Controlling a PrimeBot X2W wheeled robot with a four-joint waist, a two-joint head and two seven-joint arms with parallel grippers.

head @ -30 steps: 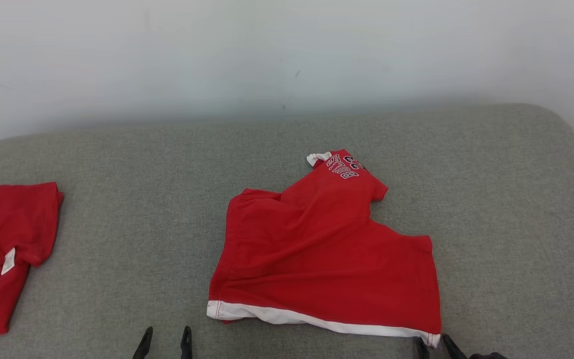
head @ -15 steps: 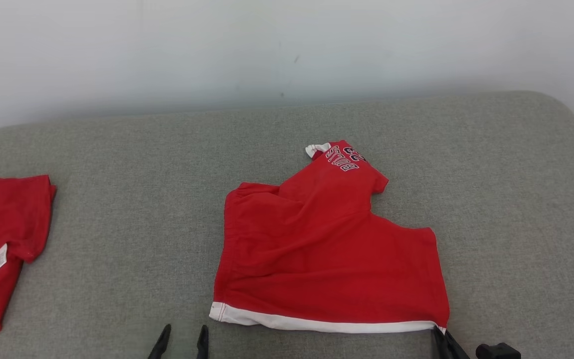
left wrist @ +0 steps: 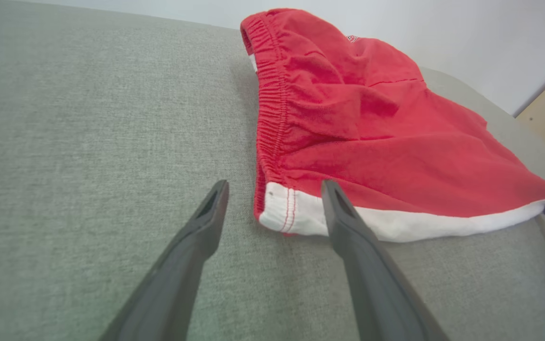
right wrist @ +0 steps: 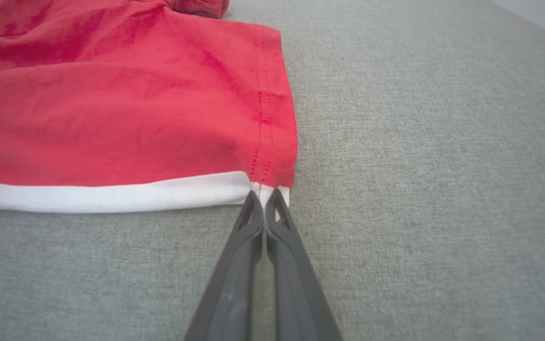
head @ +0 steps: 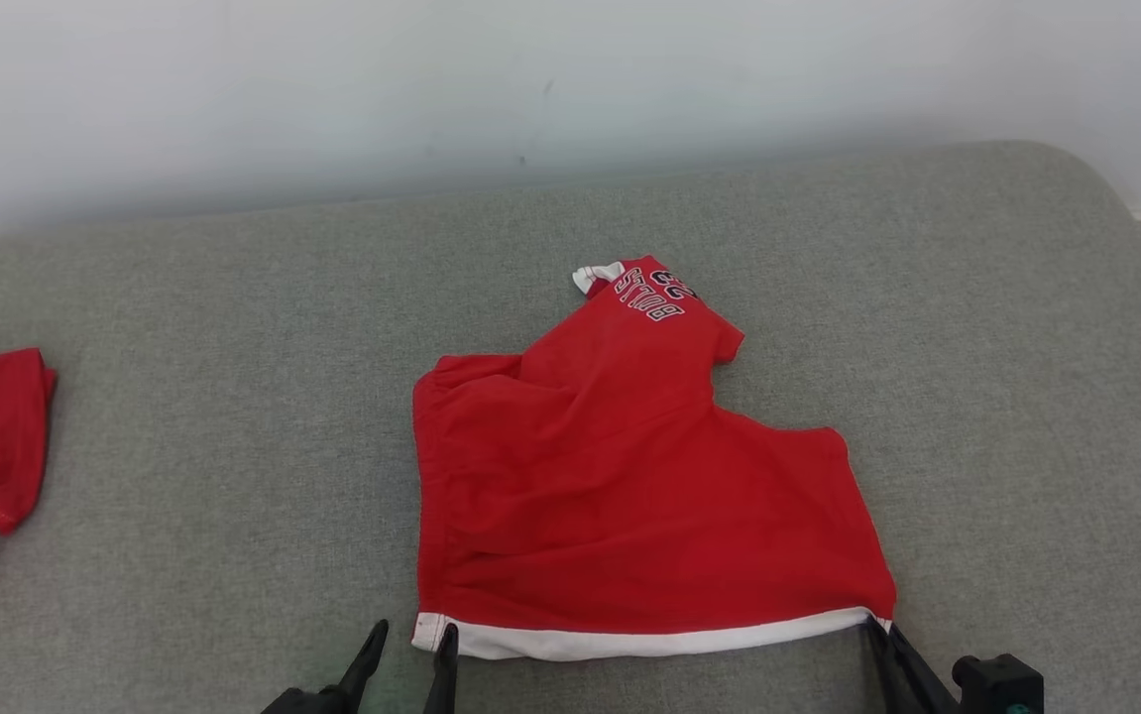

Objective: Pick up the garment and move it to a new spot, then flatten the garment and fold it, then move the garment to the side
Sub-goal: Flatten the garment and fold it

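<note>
Garment [head: 620,476] on grey cushion [head: 233,397]; right pincer [right wrist: 265,194] clenched on hem corner [right wrist: 282,190]; left pincer [head: 414,630] released, astride opposite corner [left wrist: 284,213]

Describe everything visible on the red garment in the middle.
The red garment lies flat but wrinkled on the grey cushion. Soft knit, with an elastic waistband at left, a white band along the near edge and dark lettering on the far flap. The right end effector is shut on its near right corner; the open left end effector flanks the near left corner.
</note>
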